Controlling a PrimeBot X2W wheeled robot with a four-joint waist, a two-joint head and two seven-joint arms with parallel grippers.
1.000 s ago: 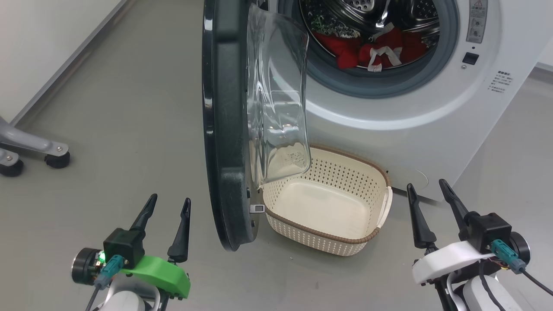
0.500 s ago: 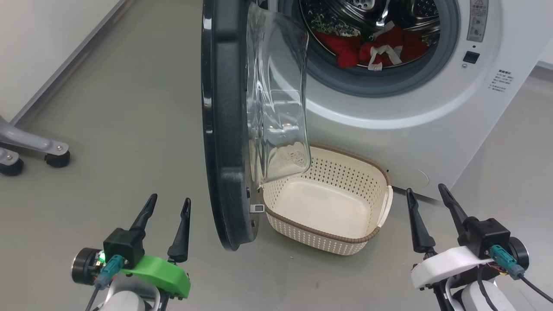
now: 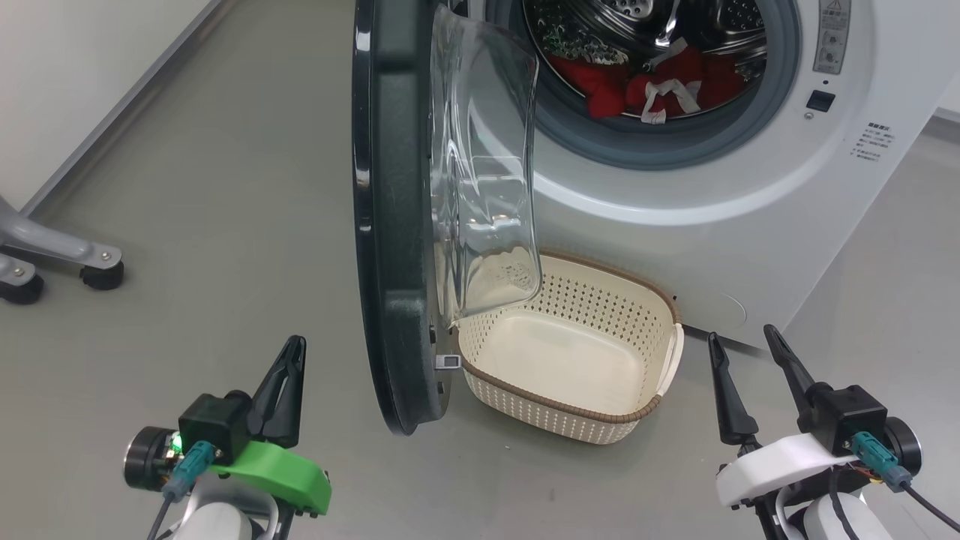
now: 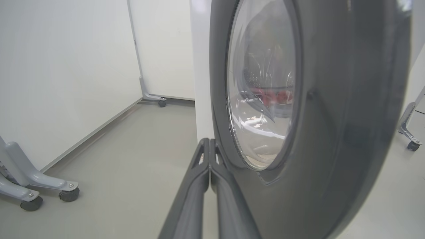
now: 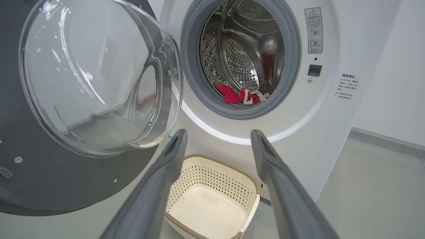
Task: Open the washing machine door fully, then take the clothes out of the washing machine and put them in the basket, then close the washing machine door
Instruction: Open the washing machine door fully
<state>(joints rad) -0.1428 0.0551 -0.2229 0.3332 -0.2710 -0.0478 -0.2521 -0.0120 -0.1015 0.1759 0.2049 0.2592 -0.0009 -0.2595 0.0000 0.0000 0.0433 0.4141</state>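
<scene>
Washing machine door stands half open, edge-on, left of the drum.
Head view: left gripper, near and left of the door, has just shut on nothing; right gripper is wide.
Left wrist view: closed fingers sit beside the door's outer face, probably to push it fully open.
Right wrist view: clothes lie in the drum; basket is empty.

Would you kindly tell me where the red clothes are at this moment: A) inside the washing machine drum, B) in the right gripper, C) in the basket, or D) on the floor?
A: the clothes lie inside the drum of the washing machine, while the basket holds nothing and the right gripper stands open with nothing between its fingers.
</scene>
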